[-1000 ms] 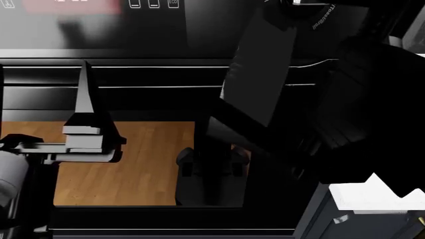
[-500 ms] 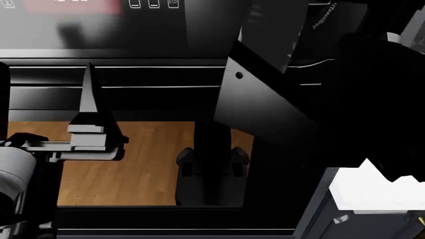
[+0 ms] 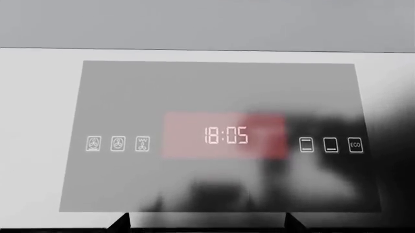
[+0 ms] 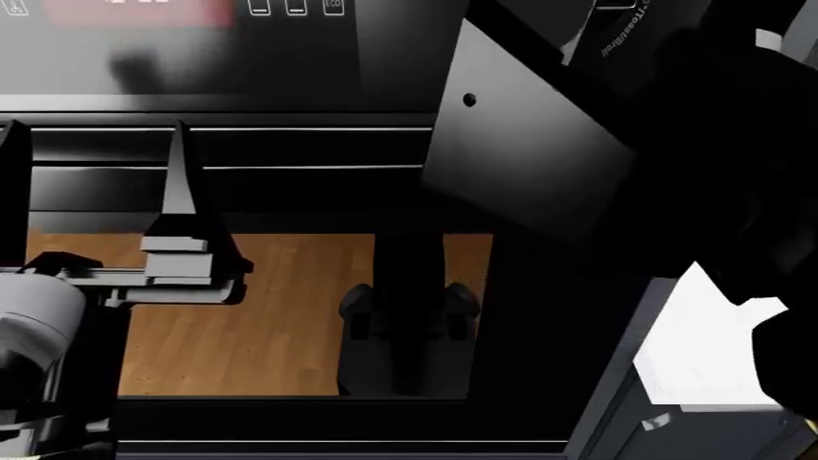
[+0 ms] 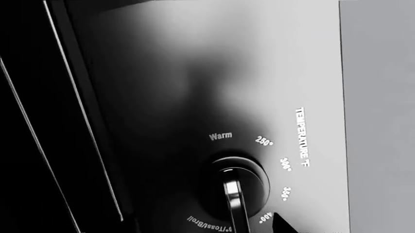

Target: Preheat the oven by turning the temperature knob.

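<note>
Oven: glossy black front fills the head view; the red display reads 18:05, with small square buttons on both sides of it.
Knob: it sits on the control panel at the right side of the oven, ringed by white marks Warm, 250, 300, 350, 400 and the word TEMPERATURE. In the head view the right arm hides it.
Knob position: the silver bar points to somewhere between Warm and 250; I judge it is not yet turned to a real heat.
Right arm: compared with one second ago, its big dark plate has lifted and swung toward the upper right corner of the panel, where the knob is.
Meaning: the arm is closing on the knob; the wrist camera already looks straight at it from very near. The turn itself is not done.
Right gripper: only a dark tip shows just beside the knob; I cannot tell if it is wide or narrow, or if it touches.
Left gripper: it has drifted a little to the right, and stands before the oven handle bar, holding nothing; the width of the opening I cannot tell.
Next: the fingers need to come around the knob and rotate it toward the higher numbers.
</note>
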Available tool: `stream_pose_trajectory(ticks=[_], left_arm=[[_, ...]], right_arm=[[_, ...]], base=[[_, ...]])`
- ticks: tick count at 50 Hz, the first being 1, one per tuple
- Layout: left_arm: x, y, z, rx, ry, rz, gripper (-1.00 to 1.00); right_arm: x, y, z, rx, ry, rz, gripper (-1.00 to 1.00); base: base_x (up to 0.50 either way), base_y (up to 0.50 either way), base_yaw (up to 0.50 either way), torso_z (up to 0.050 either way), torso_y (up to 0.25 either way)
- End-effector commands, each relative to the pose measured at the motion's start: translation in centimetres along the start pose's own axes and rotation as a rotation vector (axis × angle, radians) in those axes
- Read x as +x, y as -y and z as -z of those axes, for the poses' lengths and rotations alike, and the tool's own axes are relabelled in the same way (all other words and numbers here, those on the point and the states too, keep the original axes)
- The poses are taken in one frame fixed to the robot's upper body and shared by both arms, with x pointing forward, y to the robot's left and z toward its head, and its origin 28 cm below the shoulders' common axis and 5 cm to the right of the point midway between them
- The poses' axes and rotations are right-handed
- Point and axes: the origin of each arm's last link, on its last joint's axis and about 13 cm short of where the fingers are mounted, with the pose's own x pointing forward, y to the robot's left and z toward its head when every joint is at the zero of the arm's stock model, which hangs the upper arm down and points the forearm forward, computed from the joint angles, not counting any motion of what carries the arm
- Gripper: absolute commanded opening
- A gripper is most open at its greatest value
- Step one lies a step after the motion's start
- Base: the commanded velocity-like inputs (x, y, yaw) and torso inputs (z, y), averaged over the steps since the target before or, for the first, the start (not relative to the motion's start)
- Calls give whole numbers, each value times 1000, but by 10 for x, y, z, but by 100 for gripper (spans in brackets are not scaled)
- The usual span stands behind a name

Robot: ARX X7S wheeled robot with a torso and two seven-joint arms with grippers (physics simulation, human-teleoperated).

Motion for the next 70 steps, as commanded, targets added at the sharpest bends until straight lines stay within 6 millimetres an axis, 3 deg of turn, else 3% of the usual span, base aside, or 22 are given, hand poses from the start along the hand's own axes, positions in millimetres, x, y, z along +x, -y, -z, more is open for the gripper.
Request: stream_pose_trajectory(ticks=[1, 28, 29, 55, 63, 70], left_arm=[[1, 0, 2, 0, -3, 1, 100], [1, 1, 3, 2, -7, 2, 100], [1, 1, 3, 2, -7, 2, 100], [1, 0, 2, 1, -5, 2, 100], [1, 0, 2, -1, -4, 1, 100], [1, 0, 3, -3, -5, 2, 100]], right_arm=[[4, 1, 1, 7, -14, 42, 100], [10, 4, 1, 22, 37, 68, 100], [10, 4, 1, 21, 36, 68, -100], [4, 1, 1, 7, 33, 53, -100], [5, 18, 11, 150, 41, 75, -100], [8, 13, 18, 285, 30, 103, -100]], base=[[0, 0, 0, 0, 0], [0, 0, 0, 0, 0], [0, 0, 0, 0, 0], [0, 0, 0, 0, 0], [-1, 0, -1, 0, 3], [-2, -3, -4, 0, 1]])
